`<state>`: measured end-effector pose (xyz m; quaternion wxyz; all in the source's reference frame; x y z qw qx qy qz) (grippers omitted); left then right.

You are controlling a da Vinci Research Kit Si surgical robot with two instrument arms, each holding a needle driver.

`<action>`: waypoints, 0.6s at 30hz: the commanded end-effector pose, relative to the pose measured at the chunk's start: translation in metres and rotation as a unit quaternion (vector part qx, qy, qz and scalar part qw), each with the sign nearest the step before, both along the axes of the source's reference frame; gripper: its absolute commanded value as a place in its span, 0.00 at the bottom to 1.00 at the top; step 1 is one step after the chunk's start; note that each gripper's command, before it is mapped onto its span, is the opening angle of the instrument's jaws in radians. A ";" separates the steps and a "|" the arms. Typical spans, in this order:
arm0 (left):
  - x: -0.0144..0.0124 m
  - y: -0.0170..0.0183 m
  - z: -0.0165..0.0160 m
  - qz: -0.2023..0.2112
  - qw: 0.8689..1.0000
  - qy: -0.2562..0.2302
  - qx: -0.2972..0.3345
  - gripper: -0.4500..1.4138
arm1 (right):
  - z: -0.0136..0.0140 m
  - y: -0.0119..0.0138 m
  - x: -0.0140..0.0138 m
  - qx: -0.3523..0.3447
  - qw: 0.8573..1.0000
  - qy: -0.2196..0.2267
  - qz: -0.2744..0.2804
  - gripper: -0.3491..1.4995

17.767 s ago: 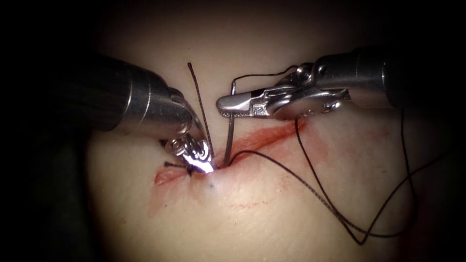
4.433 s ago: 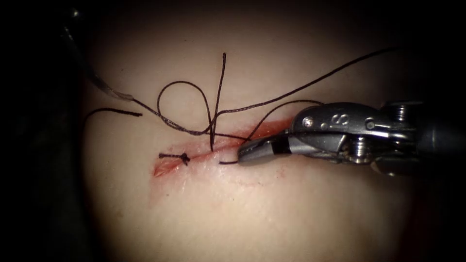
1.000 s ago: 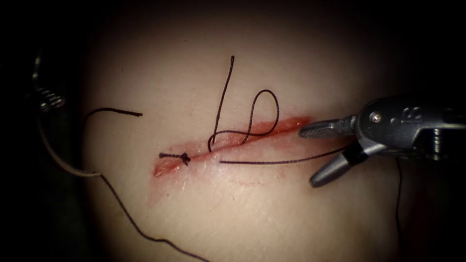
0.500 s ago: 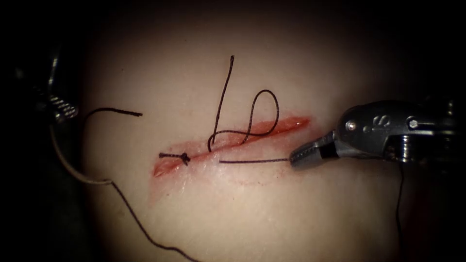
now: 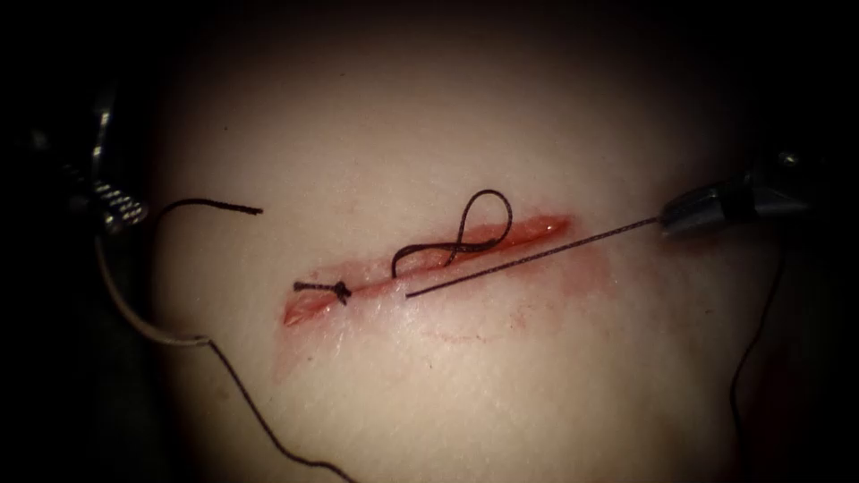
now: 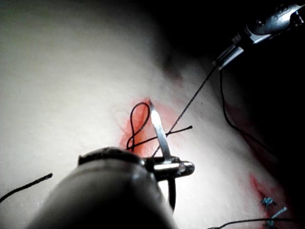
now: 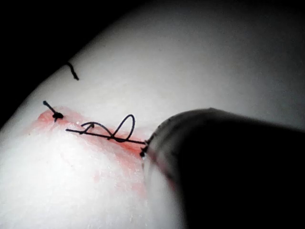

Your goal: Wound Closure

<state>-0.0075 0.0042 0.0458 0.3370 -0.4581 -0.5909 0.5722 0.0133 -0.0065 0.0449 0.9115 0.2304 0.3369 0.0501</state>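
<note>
Half lost in shadow at the tissue's (image 5: 501, 376) left edge, we make out the left tool (image 5: 107, 207) clamped on the curved steel needle (image 5: 143, 317) near its tip end, clear of the tissue. At the right edge, the right tool (image 5: 693, 213) grips the dark braided thread (image 5: 528, 259), drawn straight alongside the red cut (image 5: 420, 264) beside a figure-eight loop (image 5: 461, 234); a finished knot (image 5: 338, 290) sits further left.

L tool (image 6: 167, 167) jaws grip needle (image 6: 158, 130); R tool (image 6: 228, 56) pulls thread (image 6: 190, 102) taut over tissue (image 6: 71, 95).
</note>
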 end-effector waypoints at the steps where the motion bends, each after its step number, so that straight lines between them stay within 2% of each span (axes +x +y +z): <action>1: -0.0005 -0.0001 0.0005 -0.001 1.000 0.001 0.000 0.00 | 0.0008 0.0016 -0.0012 -0.001 1.000 -0.007 0.009 0.00; 2: -0.0005 -0.0001 0.0005 -0.001 1.000 0.001 0.000 0.00 | 0.0008 0.0016 -0.0012 -0.001 1.000 -0.007 0.009 0.00; 3: -0.0006 -0.0001 0.0006 -0.002 1.000 0.002 -0.001 0.00 | 0.0012 0.0027 -0.0034 -0.002 1.000 -0.023 0.018 0.00; 8: -0.0006 -0.0001 0.0006 -0.004 1.000 0.004 -0.001 0.00 | 0.0014 0.0038 -0.0062 0.000 0.998 -0.043 0.034 0.00; 18: -0.0006 -0.0001 0.0005 -0.004 1.000 0.004 -0.001 0.00 | 0.0008 0.0042 -0.0076 0.011 0.997 -0.061 0.053 0.00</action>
